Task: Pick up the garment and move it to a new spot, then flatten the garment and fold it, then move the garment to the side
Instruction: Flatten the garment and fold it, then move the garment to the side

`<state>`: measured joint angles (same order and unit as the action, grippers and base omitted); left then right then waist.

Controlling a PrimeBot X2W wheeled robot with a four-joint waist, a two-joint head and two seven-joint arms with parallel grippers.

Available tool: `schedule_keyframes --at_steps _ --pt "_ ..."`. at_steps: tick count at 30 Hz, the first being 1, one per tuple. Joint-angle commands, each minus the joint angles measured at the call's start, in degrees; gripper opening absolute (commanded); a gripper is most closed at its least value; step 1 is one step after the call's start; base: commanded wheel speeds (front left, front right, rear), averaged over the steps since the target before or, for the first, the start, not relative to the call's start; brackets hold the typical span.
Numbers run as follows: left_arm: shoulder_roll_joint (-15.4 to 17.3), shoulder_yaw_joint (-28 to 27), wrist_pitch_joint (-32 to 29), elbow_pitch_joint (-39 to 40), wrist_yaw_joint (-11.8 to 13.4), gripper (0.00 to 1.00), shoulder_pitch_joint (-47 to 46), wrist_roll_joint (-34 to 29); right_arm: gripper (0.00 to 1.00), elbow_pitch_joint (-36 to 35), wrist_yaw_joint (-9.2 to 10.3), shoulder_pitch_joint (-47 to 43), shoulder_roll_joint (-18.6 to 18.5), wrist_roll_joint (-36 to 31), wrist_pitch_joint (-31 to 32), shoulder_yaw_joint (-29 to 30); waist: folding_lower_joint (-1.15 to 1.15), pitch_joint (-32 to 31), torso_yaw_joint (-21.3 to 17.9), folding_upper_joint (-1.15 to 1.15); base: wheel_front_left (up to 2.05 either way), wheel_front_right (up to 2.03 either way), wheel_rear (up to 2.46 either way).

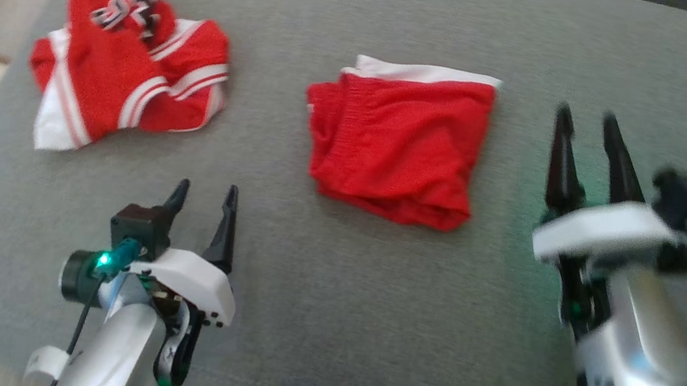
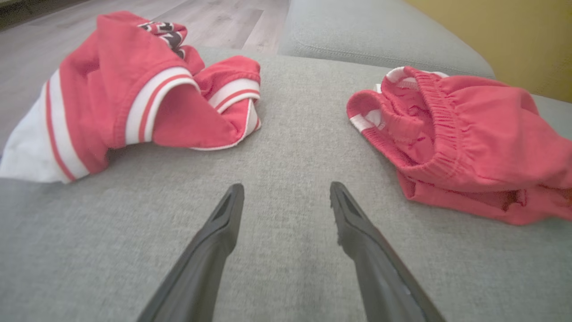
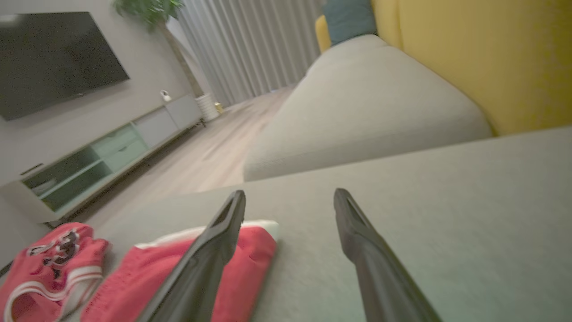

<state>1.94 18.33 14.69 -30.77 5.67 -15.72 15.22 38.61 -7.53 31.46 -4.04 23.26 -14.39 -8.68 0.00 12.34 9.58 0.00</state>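
We take the shorts (image 1: 398, 143) as the garment in hand; they lie folded into a near-square pad in the middle of the cushion (image 1: 359, 359), a white band along the far edge, the gathered waistband at the left edge, the thick fold toward us; the pad runs a little longer across the head view than deep. A crumpled jersey (image 1: 128, 62) sits well apart to the left.

Our left gripper (image 1: 208, 190) rests low at the near left, fingers spread wide with nothing between them; the shorts lie ahead of it and off to its right, waistband side facing it, bare cushion straight in front. Our right gripper (image 1: 586, 117) is blurred, fingers also wide apart and empty; its tips stand level with the far right corner of the shorts, just beside it and not touching, so the pad lies to its left and mostly back along its fingers; how high it hangs over the cushion we cannot tell.

We judge the fold done and the shift to the side left to do; the shorts sit between our arms, so neither points at them; the right is a shade nearer, yet must draw back and turn left to take an edge; a one-sided pinch may spill the fold.
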Motion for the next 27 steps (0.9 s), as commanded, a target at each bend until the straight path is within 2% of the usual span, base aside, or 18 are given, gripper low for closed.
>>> schedule_keyframes --at_steps 1,8,18,27 --pt "0.94 -2.36 0.31 2.03 0.47 1.00 -0.88 -0.90 1.00 -2.37 0.04 -1.31 1.15 -1.03 -0.60 -0.08 0.00 -0.28 -2.17 0.00 0.00 0.00 0.00" --pt "0.94 -5.07 0.31 2.35 0.81 1.00 0.18 -3.12 1.00 -6.59 0.04 -8.29 1.15 -4.76 -0.60 4.60 0.00 -1.17 -5.48 0.00 0.00 0.00 0.00" --pt "0.94 -8.24 0.31 3.76 1.12 1.00 4.61 -5.58 1.00 -8.72 0.04 -14.77 1.16 -6.51 -0.61 4.18 0.00 -4.34 -7.06 0.00 0.00 0.00 0.00" --pt "0.94 -10.42 0.31 4.66 1.22 1.00 8.33 -6.98 1.00 -8.81 0.04 -17.15 1.16 -7.03 -0.61 2.66 0.00 -7.34 -8.00 0.00 0.00 0.00 0.00"
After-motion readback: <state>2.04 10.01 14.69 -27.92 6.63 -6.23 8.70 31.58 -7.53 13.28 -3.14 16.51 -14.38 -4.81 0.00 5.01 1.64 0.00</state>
